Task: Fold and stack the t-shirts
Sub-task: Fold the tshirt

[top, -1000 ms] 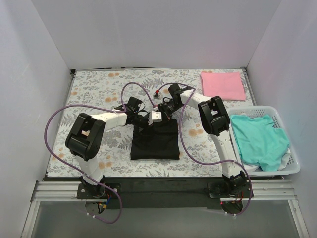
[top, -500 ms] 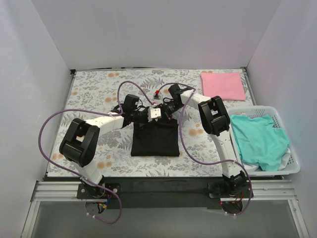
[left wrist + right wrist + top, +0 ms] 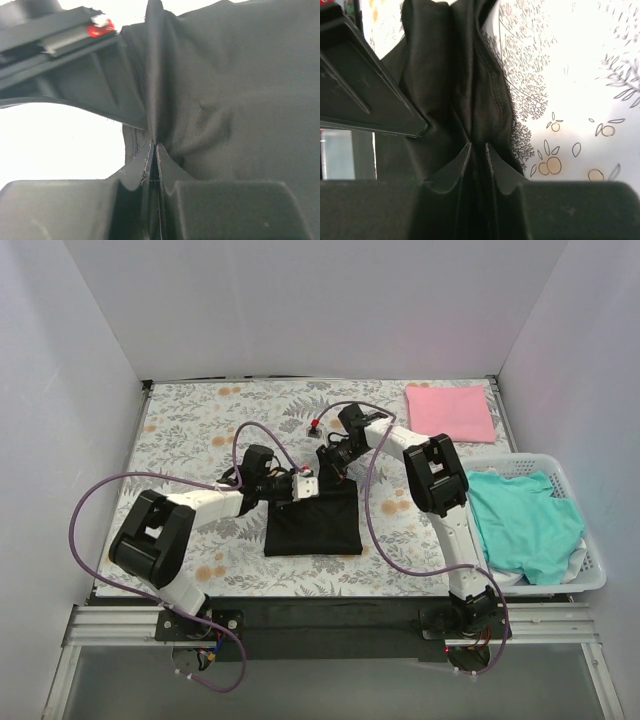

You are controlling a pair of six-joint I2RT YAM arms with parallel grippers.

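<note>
1. The black shirt (image 3: 313, 521) is lying at the middle of the desk (image 3: 190, 430), folded into a near-square, its far edge bunching up between the two hands.
2. The left hand (image 3: 152, 165) is pinching a fold of black fabric at the shirt's far left corner, jaws pressed tight together.
3. The right hand (image 3: 477, 150) is gripping the far right part of that edge, jaws narrowly parted around thicker fabric.
4. The pink shirt (image 3: 450, 412) is lying folded flat at the far right corner.
5. The teal shirt (image 3: 522, 522) is lying crumpled in the basket (image 3: 592, 575) at the right.
</note>
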